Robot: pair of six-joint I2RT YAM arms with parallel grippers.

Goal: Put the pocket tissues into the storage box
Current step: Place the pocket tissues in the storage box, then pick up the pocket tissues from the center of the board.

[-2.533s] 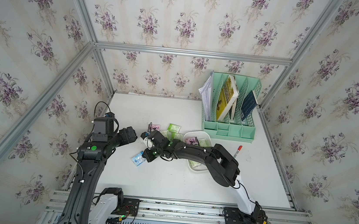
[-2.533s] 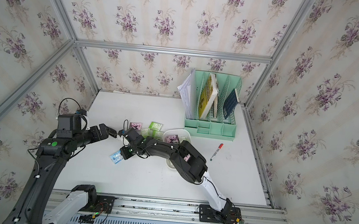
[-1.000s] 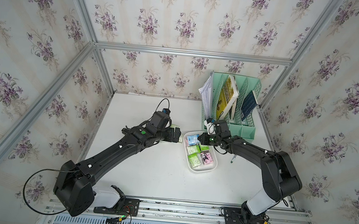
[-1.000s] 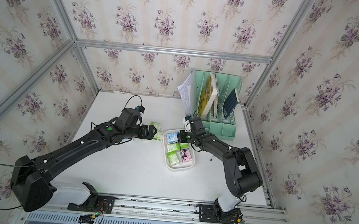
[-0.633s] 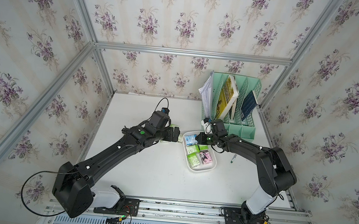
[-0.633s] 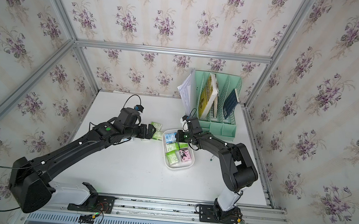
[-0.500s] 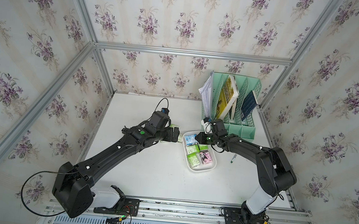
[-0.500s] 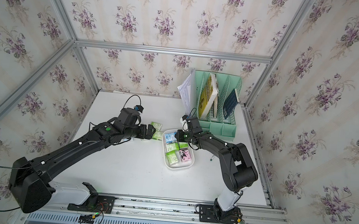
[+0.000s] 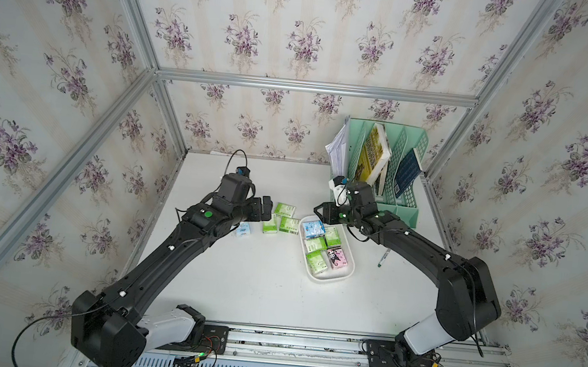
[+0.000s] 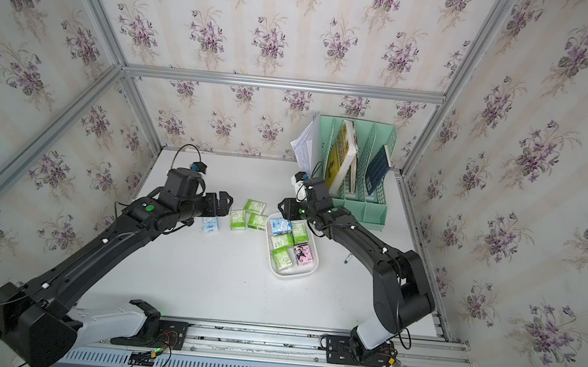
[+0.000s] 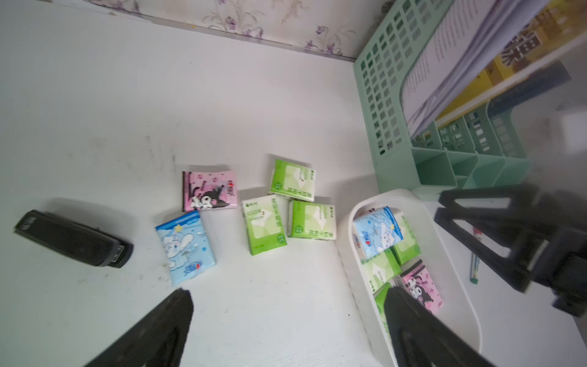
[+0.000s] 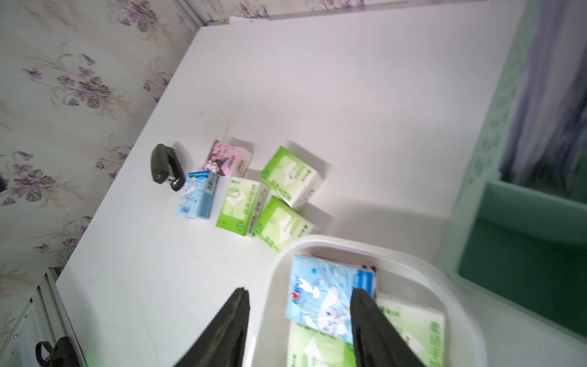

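Box (image 9: 329, 279) runs lengthwise toward back wall (image 9: 290, 132); left claw (image 11: 290, 294), right claw (image 12: 300, 290) gape empty.

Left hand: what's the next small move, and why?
Likely keep drawing the left hand back to the left, so the right can reach the nearest green pack. Its jaws stand open and empty, and that pack lies flat on the table right beside it, outside the box.

Black arms (image 9: 166, 253) with white base links (image 9: 166, 323), green dots (image 9: 208, 214), thin cables (image 9: 23, 334).
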